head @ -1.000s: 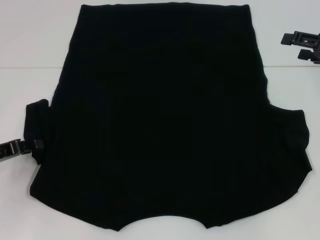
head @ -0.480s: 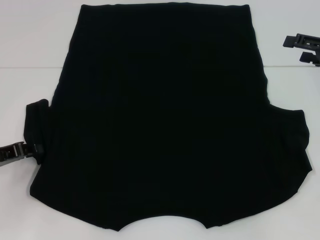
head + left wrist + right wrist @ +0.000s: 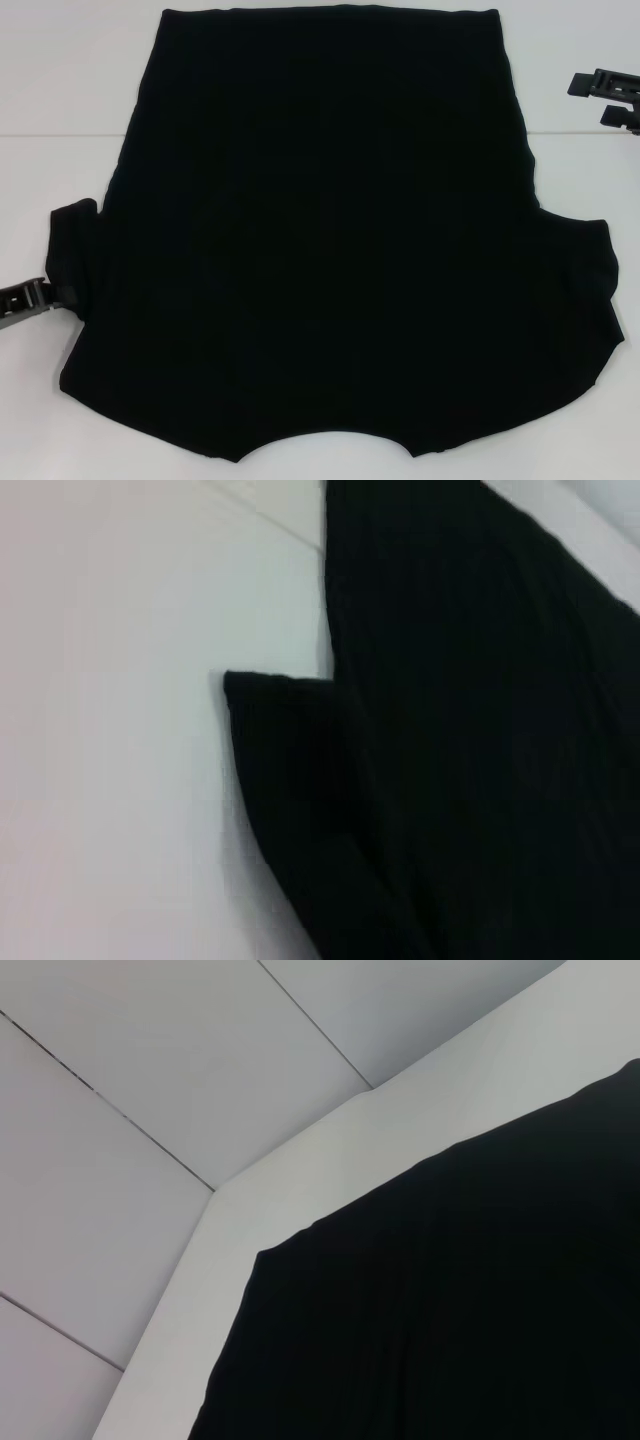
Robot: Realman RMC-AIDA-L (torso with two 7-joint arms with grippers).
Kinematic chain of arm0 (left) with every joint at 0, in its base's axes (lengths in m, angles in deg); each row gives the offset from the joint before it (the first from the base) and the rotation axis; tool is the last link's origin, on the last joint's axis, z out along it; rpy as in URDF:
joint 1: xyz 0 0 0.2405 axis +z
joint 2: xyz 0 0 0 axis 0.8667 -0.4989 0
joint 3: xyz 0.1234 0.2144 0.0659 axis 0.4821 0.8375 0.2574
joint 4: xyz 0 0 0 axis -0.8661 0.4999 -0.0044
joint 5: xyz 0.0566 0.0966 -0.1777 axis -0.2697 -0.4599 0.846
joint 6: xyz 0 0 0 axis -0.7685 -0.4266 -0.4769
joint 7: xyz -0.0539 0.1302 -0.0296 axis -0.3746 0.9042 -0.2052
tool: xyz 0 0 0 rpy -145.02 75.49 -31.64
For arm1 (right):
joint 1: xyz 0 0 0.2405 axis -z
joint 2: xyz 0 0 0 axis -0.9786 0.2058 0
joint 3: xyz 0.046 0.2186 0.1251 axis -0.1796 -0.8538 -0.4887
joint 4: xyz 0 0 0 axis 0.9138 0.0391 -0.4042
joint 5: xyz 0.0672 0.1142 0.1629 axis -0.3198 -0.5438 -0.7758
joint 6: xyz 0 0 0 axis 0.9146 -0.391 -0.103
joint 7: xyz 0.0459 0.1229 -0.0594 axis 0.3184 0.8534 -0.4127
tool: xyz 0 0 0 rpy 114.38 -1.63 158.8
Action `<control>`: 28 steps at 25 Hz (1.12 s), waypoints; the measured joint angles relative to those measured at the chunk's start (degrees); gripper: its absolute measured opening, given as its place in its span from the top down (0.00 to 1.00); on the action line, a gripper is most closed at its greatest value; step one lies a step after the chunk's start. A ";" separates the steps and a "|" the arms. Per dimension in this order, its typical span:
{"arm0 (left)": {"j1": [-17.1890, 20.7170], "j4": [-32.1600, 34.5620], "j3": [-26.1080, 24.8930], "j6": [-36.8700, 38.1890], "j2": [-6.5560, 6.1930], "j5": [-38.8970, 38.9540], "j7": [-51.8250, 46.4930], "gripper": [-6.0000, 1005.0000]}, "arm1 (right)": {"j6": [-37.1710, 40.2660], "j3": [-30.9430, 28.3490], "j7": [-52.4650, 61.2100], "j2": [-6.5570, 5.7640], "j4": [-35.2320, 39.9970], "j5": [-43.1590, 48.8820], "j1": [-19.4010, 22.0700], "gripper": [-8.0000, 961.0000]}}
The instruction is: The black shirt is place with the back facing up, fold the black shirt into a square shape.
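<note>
While the black shirt [image 3: 330, 230] lay spread flat across most of the white table [image 3: 60, 110], neckline curve at the bottom edge of the head view and hem along the top, we had our left gripper [image 3: 45, 296] low at the left edge of the frame, right at the folded-over left sleeve [image 3: 72, 255]. It looked to be touching the sleeve's lower edge, but honestly we couldn't tell whether the fingers were apart or pinched on the cloth, black on black and all. The left wrist view only showed the sleeve corner [image 3: 290, 740] sitting on the table, no fingers in sight.

Our right gripper [image 3: 607, 97] sat over bare table at the upper right of the frame, well apart from the shirt, looking idle. Its fingers were wide open.

Our read: we were at the very start, the sleeve-spreading step, with the body not folded yet. Next move probably needed a solid pinch on that left sleeve edge while pulling it outward, away from the body, without dragging the rest of the fabric and bunching it up.
</note>
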 joint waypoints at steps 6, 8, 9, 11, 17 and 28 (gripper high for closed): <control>-0.17 0.46 -3.79 1.29 -0.71 0.68 -1.45 0.99 | 0.38 -0.76 0.00 0.00 0.00 0.01 -0.01 0.09; -0.21 0.57 -5.80 1.30 -1.13 0.69 -2.19 0.99 | 0.59 -1.03 0.00 0.00 0.00 0.01 -0.01 0.09; -0.23 0.60 -6.63 1.30 -1.34 0.69 -2.54 0.99 | 0.72 -1.13 0.00 0.01 0.00 0.01 0.01 0.09; -0.24 0.88 -7.96 1.25 -1.71 0.69 -3.17 0.99 | 1.04 -1.15 0.00 0.01 0.00 0.01 0.02 0.09; -0.07 2.34 -8.40 0.89 -1.89 0.53 -4.48 0.99 | 1.66 -1.22 0.00 0.00 0.00 0.00 -0.01 0.10; -0.32 4.36 -9.92 2.19 -2.53 1.20 -6.61 0.98 | 1.67 -1.26 0.00 -0.06 0.00 -0.07 0.04 0.10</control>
